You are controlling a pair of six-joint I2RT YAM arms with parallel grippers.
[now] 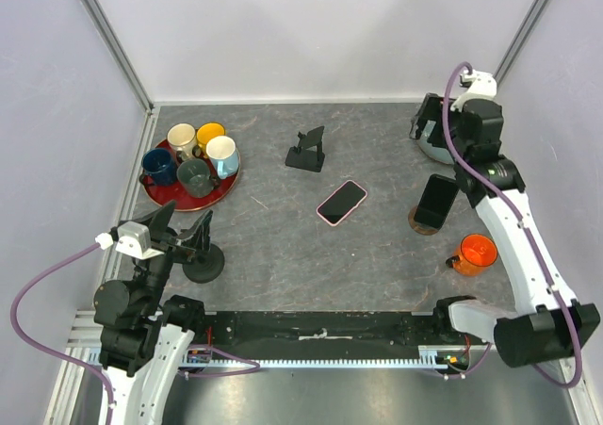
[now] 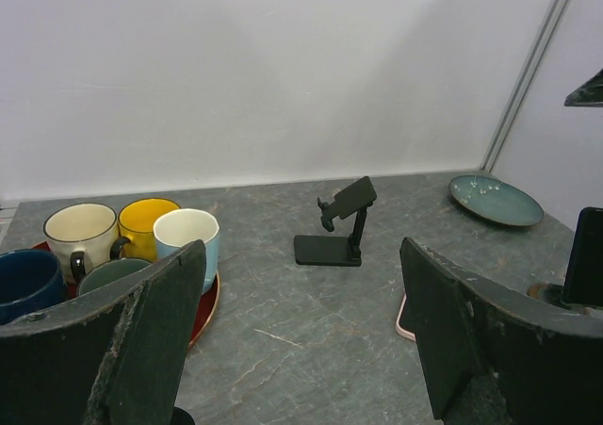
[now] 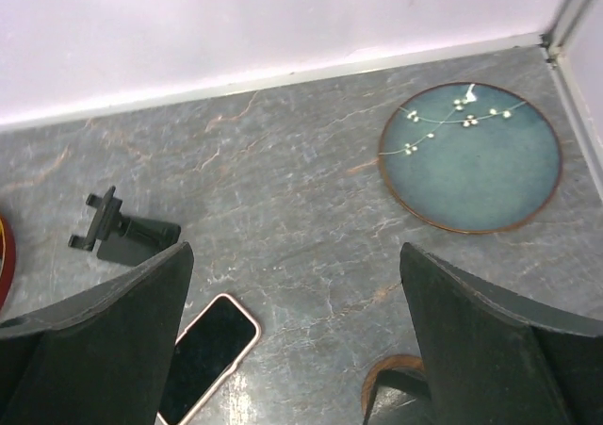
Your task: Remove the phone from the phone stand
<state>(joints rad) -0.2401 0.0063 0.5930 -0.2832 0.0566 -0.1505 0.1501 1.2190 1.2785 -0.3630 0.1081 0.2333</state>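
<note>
One pink-cased phone (image 1: 341, 202) lying flat, black phone stand (image 1: 307, 151) nearby

The phone stand (image 1: 307, 152) has bare table (image 1: 273, 237) on all sides, open to reach from above, from its left and from the wall side. Just near-right of the stand, apart from it, the phone (image 1: 341, 202) lies flat. Well to the stand's left a red tray (image 1: 162, 197) crowded with mugs (image 1: 196, 176) blocks low passage. To its right lies a low teal plate (image 3: 468, 156). Farther near-right rise an upright dark phone (image 1: 436, 201) and an orange mug (image 1: 477, 252).
</note>
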